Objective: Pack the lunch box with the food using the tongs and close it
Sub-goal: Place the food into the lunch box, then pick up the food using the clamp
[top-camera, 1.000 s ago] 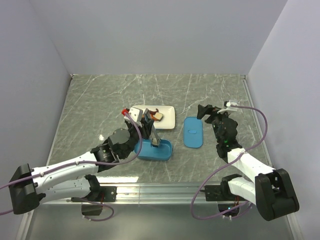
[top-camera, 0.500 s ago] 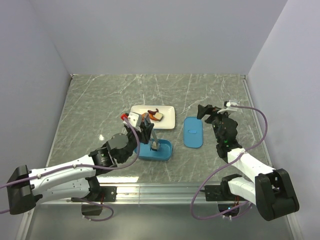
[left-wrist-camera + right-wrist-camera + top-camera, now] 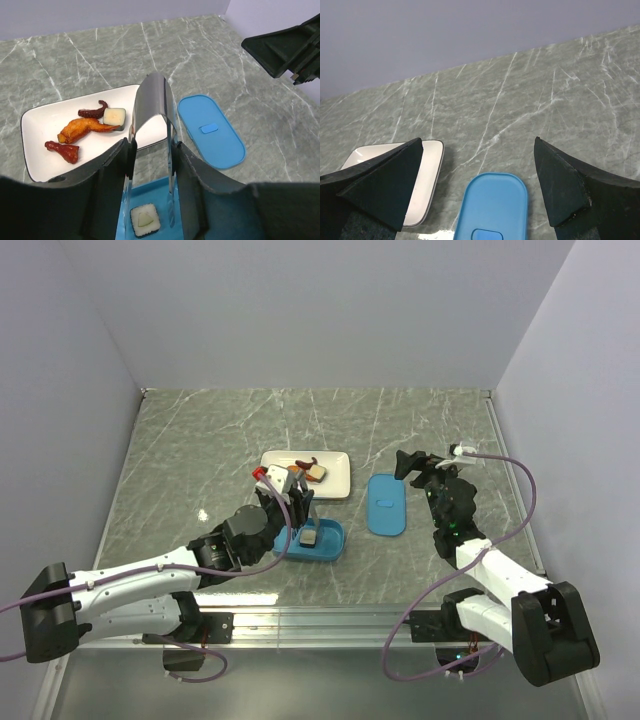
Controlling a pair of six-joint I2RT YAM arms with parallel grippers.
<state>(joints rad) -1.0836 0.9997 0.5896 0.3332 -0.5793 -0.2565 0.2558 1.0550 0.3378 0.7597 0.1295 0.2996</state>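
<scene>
here left gripper (image 3: 152,146) clasps the tongs (image 3: 152,95) over the lunch box (image 3: 331,537) (cube (image 3: 145,220) apparently loose), right gripper (image 3: 479,143) wide open.

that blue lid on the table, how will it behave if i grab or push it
Probably light and stiff: the blue lid looks like thin moulded plastic. Lying flat on the table, it may slide when pushed. Its centre tab looks the easiest hold.

High rear overview, two close forward wrist views, blue lid (image 3: 386,504) common.
</scene>
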